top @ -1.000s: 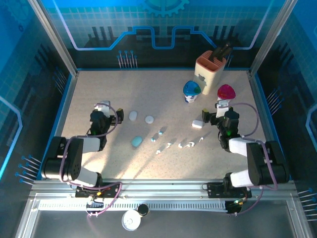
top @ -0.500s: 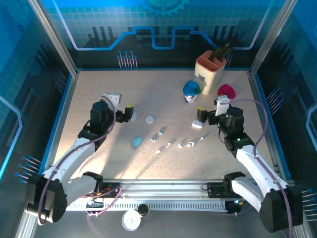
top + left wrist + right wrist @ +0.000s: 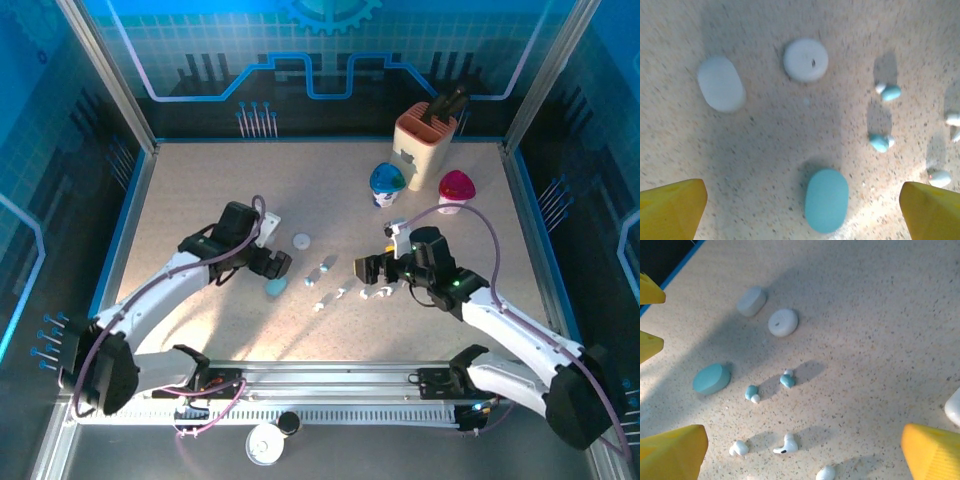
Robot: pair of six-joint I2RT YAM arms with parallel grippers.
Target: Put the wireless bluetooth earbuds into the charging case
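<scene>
Across the desk (image 3: 200, 180): pebble cases and the wireless bluetooth earbuds (image 3: 786, 444) lie loose mid-surface, none seated.
Left end effector (image 3: 272, 262): spread wide apart, empty, hovering above the teal case (image 3: 826, 200).
Right end effector (image 3: 368, 268): spread wide apart, empty, over the earbuds.
Teal case: looks shut; pushing a bud against it would likely skid it.
Earbuds: tiny and rounded; a pinch may flick one away.

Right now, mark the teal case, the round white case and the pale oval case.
teal case (image 3: 826, 200), left wrist view, centre of its top face.
round white case (image 3: 805, 60), left wrist view, middle of its top face.
pale oval case (image 3: 721, 83), left wrist view, middle of its top face.
</scene>
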